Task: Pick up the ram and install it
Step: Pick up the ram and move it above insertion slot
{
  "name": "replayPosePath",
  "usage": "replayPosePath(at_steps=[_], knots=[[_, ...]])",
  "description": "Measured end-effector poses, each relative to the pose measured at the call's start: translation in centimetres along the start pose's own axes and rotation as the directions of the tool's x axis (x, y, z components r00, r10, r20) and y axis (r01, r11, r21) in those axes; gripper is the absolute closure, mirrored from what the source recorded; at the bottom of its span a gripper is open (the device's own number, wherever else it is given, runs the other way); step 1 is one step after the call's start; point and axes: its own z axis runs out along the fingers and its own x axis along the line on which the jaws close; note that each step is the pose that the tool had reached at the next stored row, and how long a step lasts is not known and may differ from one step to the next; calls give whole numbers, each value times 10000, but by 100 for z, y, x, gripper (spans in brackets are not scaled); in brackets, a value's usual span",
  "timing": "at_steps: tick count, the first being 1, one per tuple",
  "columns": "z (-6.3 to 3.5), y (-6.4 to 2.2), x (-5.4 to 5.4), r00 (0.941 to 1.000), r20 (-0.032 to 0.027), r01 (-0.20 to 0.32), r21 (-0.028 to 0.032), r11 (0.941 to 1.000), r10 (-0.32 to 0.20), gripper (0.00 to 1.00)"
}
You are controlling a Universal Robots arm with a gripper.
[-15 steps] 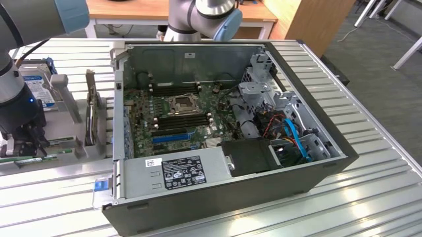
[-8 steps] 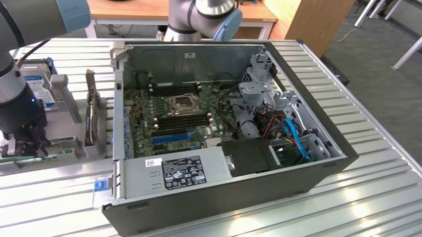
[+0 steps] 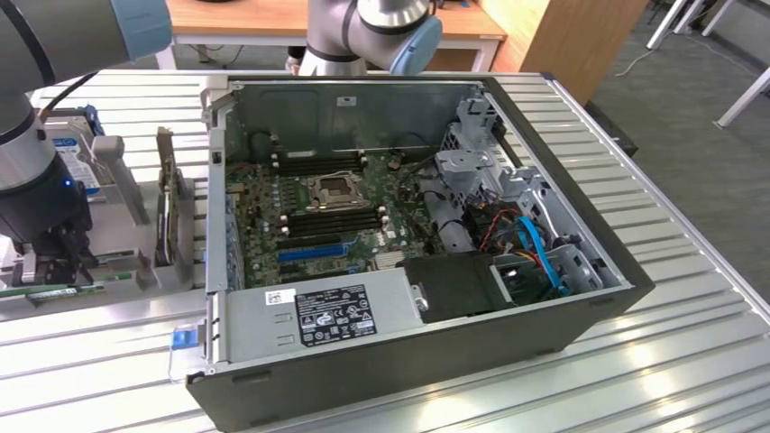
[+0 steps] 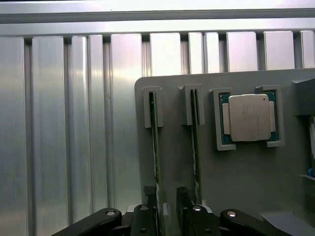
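**RAM pickup: jaws around the stick, nothing clamped yet**

The pick-up step looks to be the one in hand, with the install not started. The gripper [image 4: 165, 195] is parked low over one end of the grey holder plate [image 4: 236, 182], with its jaws held a narrow gap apart. The ram [image 4: 157, 147] is stood on edge in a slot of that plate. Its middle is straddled by the fingers, tight against one finger with some gap on the other side, so nothing seems to be clamped tbh.

A second stick [image 4: 196, 147] is slotted just beside it on the plate, outside the jaws. A CPU [image 4: 248, 118] is seated in the plate's pocket past that.

Judging from this, a centred squeeze and a straight pull out of the slot are called for, without the neighbour being nudged.

Seen edge-on, the ram is shown as a thin dark-green line, and no chips can be made out.
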Motion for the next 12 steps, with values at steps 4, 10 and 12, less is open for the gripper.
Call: replayPosePath(at_steps=[4,10,12], knots=[[-1,-3,0,10000,-1,-1,-2,10000,1,69],[-1,-5,4,10000,-1,0,-1,10000,0,69],[-1,-5,10,10000,-1,0,-1,10000,0,69]])
